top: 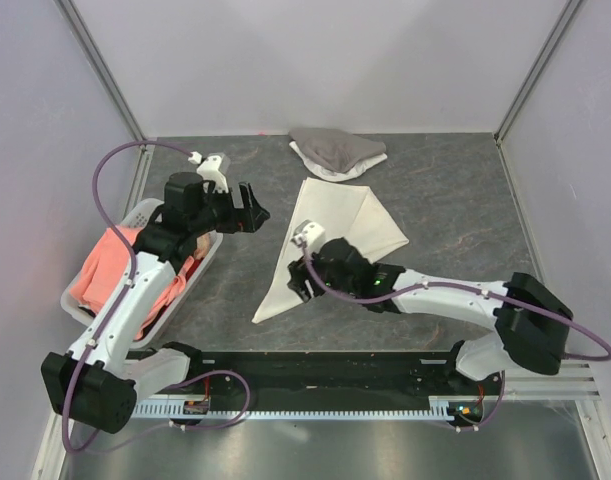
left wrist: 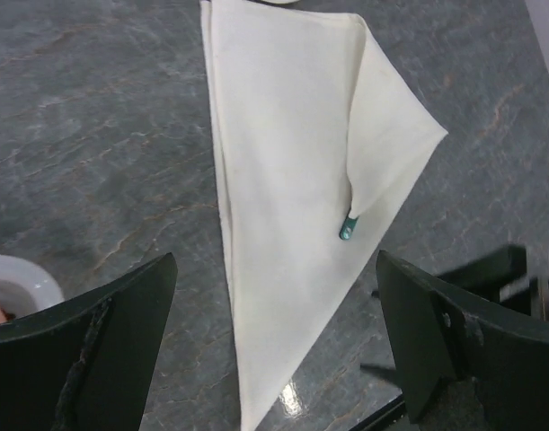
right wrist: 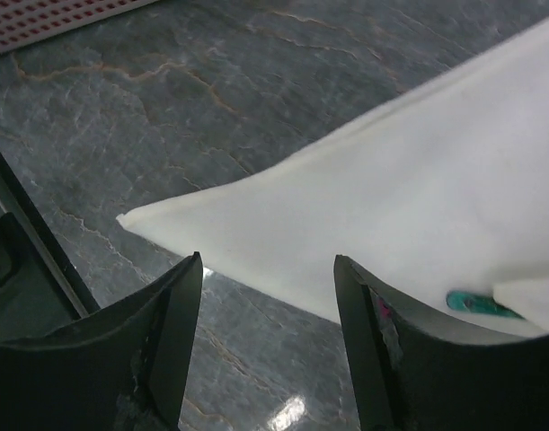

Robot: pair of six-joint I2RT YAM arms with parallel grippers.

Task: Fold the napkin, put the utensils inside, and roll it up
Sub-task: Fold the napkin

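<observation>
Lying flat on the table (top: 465,190), the cream napkin (top: 330,230) is folded into a long pointy triangle. The right gripper (right wrist: 267,260) hangs with jaws apart over its near tip; the left gripper (top: 253,212) gapes wide beside it. A tiny green end (left wrist: 348,228), maybe a utensil, peeks out.

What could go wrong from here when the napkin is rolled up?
A utensil sticks out from under the flap of the napkin; rolling may push it out. The right gripper hangs open over the thin pointed end, so its fingers may catch only one layer.
</observation>
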